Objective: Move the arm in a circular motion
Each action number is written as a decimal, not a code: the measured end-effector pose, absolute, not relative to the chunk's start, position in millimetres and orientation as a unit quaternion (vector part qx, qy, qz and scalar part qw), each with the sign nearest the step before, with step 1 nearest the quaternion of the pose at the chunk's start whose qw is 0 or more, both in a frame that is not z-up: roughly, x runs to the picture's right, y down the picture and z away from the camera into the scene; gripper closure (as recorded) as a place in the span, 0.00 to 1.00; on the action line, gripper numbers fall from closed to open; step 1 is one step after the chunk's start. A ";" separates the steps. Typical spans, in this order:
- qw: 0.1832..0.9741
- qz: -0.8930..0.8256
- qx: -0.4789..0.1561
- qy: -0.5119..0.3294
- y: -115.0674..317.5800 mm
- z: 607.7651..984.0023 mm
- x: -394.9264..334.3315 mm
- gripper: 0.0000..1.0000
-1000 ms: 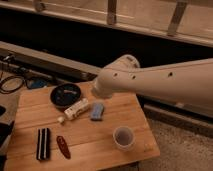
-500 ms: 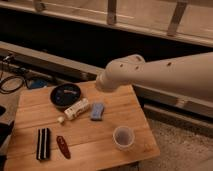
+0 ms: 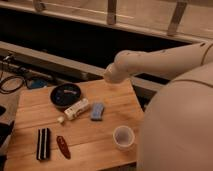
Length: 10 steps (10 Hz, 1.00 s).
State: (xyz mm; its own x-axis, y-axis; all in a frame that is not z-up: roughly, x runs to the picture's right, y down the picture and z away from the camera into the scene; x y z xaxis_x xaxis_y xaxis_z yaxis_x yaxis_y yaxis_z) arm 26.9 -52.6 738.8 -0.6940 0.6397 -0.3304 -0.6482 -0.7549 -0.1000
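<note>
Nearest, a broad cream segment of the arm (image 3: 175, 125) fills the lower right corner. On the wooden surface (image 3: 112, 107), the front row holds a black-and-white striped block (image 3: 43, 144), a dark red object (image 3: 63, 146) and a white cup (image 3: 123, 137). Farther back lie a blue sponge (image 3: 97, 111) and a white bottle (image 3: 76, 109) on its side, then a black bowl (image 3: 65, 94). The arm's upper segment reaches in from the right, its rounded end over the surface's far edge. The pincer is out of sight, so its state cannot be told. Beyond, cables (image 3: 12, 82) trail at left.
</note>
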 end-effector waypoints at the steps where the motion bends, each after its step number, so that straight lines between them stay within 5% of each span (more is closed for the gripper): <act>1: 0.333 0.929 -0.159 0.024 -47.9 739.4 47.9 0.86; 5: 0.271 0.954 -0.109 0.070 -12.5 719.5 133.2 0.86; 10: 0.302 0.940 -0.146 0.058 -1.9 705.8 143.8 0.86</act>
State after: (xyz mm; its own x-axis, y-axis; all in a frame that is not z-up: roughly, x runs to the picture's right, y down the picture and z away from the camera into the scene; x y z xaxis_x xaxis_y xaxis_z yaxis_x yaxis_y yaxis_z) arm 143.8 -1.9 705.8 -0.7747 0.5514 -0.3095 -0.5853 -0.8106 0.0208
